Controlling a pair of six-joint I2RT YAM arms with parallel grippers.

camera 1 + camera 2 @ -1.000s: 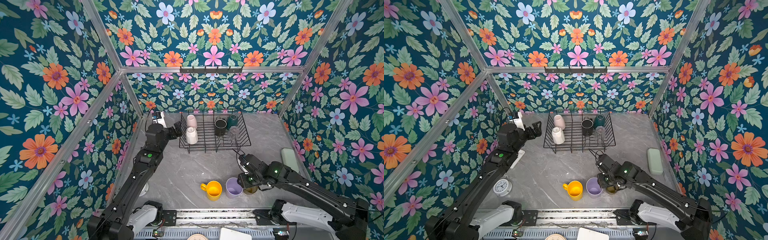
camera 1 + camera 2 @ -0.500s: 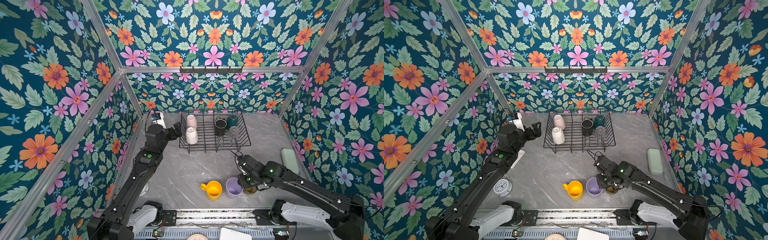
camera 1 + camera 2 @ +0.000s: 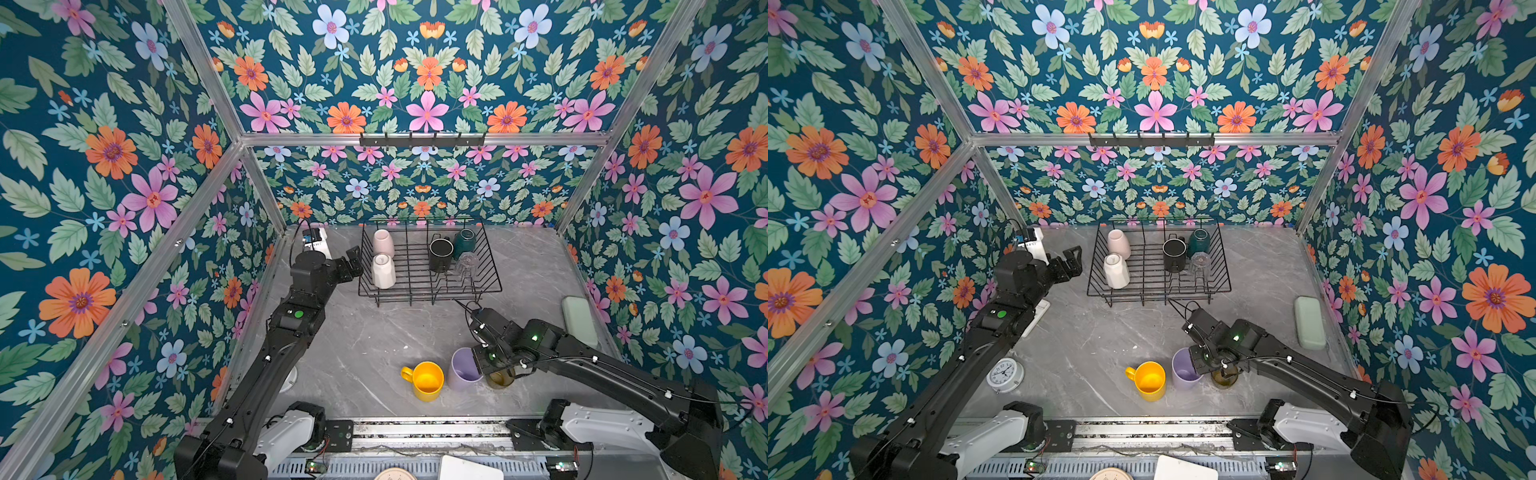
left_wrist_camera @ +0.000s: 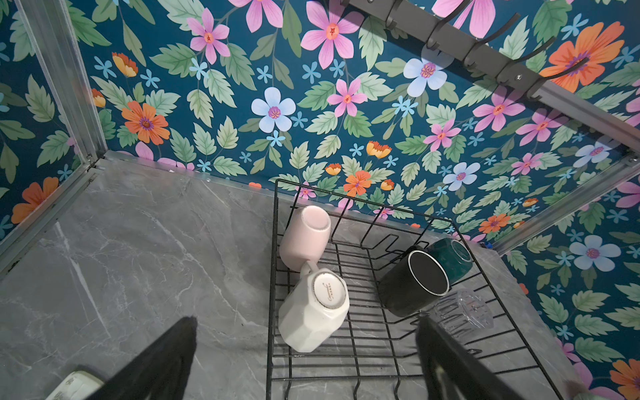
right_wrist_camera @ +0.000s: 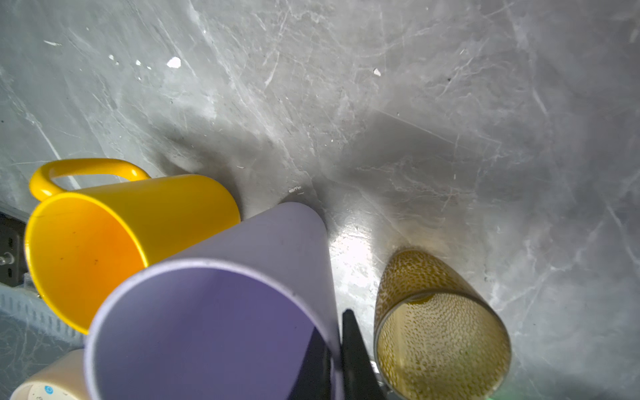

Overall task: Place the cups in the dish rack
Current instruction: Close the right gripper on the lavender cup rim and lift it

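The right gripper [image 5: 334,360] is clamped on the rim wall of the lavender tumbler [image 5: 221,304], which stands on the grey tabletop [image 3: 374,340] between the yellow mug [image 3: 426,380] and the amber glass [image 5: 440,332]. The left gripper [image 3: 353,264] is spread wide, empty, beside the dish rack [image 3: 490,286], which holds five cups.

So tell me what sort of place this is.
Most likely a staged robot test booth, not a real kitchen: floral wallpaper panels on an aluminium frame enclose a grey marble-look table, where two robot arms work around a dish rack and cups.
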